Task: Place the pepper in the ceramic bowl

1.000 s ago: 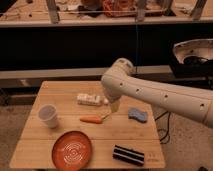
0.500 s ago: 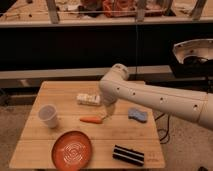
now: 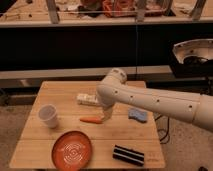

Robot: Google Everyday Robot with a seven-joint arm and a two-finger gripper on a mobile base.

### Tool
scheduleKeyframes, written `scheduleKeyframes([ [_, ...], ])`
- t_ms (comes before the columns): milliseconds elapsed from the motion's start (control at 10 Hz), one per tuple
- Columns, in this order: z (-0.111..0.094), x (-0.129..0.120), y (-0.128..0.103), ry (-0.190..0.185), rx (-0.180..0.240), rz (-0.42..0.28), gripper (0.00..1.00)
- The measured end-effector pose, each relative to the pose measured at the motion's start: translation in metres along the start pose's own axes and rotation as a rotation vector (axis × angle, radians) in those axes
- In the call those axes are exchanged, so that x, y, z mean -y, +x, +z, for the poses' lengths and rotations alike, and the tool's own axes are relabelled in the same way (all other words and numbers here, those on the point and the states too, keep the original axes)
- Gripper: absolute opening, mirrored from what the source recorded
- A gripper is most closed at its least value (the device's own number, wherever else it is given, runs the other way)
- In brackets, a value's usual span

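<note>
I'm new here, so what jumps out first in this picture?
The big white arm reaches in from the right over the table. Its open hand hangs just right of the orange pepper at mid-table. The orange-red bowl sits at the front edge, empty.

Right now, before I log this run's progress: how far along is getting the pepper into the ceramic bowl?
Done: nothing yet; the gripper hangs open short of the pepper. In hand: the approach, as the pepper lies on the table, unlifted. Left: grasp, lift, carry to the ceramic bowl, which holds nothing, and release.
</note>
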Motion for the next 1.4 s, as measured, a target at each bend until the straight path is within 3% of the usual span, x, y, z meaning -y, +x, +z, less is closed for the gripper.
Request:
scheduleKeyframes([
  [300,0.005,-0.001,-0.004,-0.011,0.02,0.005,0.8],
  [600,0.029,-0.009,-0.004,-0.031,0.045,0.017,0.8],
  [1400,0.055,-0.02,-0.005,-0.078,0.109,0.041,0.8],
])
